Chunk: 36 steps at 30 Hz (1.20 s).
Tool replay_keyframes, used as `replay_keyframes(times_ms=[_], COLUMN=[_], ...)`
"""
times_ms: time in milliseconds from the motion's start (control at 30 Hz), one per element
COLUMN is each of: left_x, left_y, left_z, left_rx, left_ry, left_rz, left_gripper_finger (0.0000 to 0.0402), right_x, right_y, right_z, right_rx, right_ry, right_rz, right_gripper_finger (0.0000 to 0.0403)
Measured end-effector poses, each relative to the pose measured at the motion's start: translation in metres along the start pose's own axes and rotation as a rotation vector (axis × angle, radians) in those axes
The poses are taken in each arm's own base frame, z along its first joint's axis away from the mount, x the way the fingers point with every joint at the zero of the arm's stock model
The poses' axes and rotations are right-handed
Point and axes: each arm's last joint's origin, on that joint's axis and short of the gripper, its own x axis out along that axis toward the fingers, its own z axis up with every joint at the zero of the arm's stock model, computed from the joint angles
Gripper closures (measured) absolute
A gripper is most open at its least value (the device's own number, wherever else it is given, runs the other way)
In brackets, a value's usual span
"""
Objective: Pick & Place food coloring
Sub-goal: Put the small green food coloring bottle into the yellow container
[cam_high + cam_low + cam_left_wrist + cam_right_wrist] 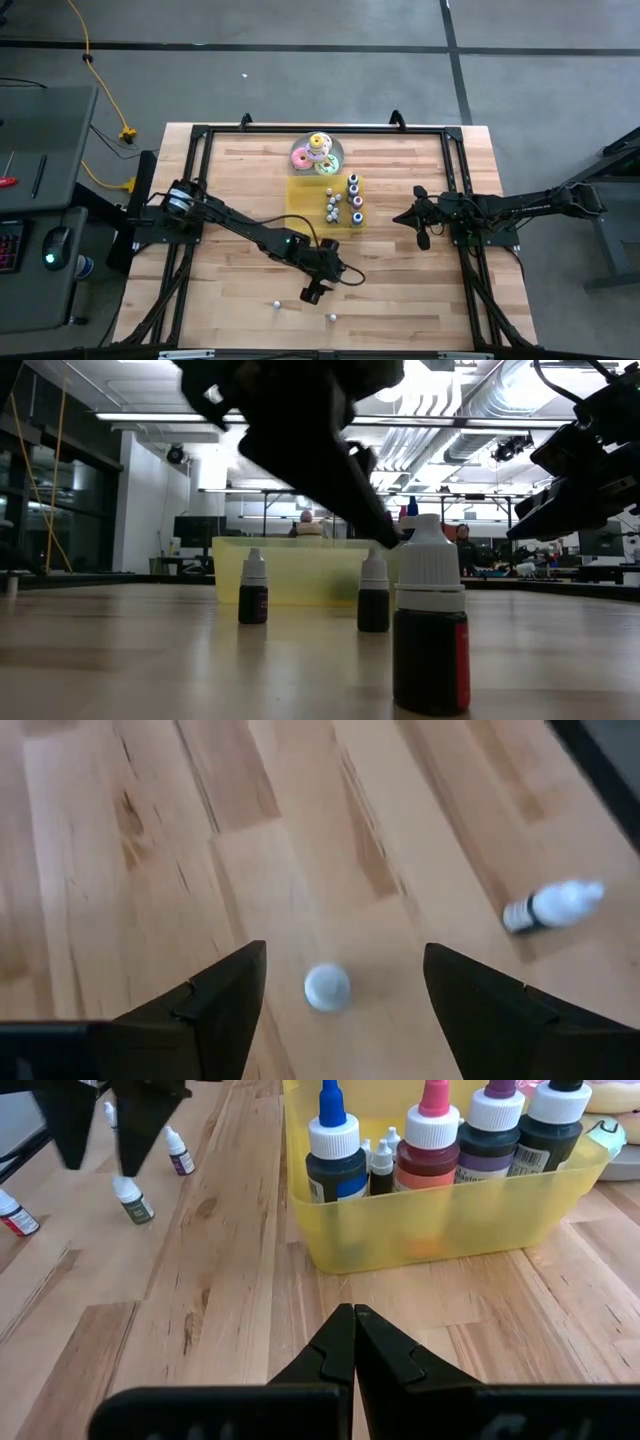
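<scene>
On the wooden table [240, 170], near its front edge, the left gripper [313, 292] hangs just above one small food coloring bottle [327, 987] that stands upright on the wood. In the left wrist view this bottle shows its pale round cap between the two dark fingers [225, 1000], and the fingers are spread wide and do not touch it, so the claw is open and holds nothing. A second small bottle [553, 907] stands upright on the boards, a little apart from the first one. In the high view two pale bottles are visible on the front part of the table, one [276, 303] left of the gripper and one [332, 318] in front of it. The low view shows three small dark bottles with white caps standing on the table, the nearest one [430, 625] with a red label. Behind them is the yellow tray [300, 195], in the middle of the table, and it contains several more bottles, among them bigger ones with blue [330, 1150], pink [428, 1140] and dark [553, 1125] bodies. Just behind the tray, a plate with pastel rings [318, 153] is placed. The right gripper [354, 1342] waits at the right side of the table, near the tray, with its fingers pressed together and empty.
</scene>
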Motion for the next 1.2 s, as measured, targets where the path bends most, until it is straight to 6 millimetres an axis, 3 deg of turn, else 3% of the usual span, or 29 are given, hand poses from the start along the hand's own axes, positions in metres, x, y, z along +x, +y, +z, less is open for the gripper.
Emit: replay_keyframes(times_ms=[200,433,1200], left_x=[0.009,0.016,0.017], left_y=[0.001,0.001,0.001], left_z=[-0.007,-0.013,-0.012], left_rx=[0.000,0.002,-0.020], left_ry=[0.039,0.073,0.061], left_rz=[0.048,0.028,0.006], left_gripper_finger=[0.0143,0.0186,0.0287], right_x=[0.000,0.000,0.000], right_y=[0.000,0.000,0.000], right_z=[0.000,0.000,0.000], right_rx=[0.000,0.000,0.000], right_ry=[-0.001,0.000,-0.001], right_rz=[0.000,0.000,0.000], right_gripper_finger=[0.0402,0.0402,0.0402])
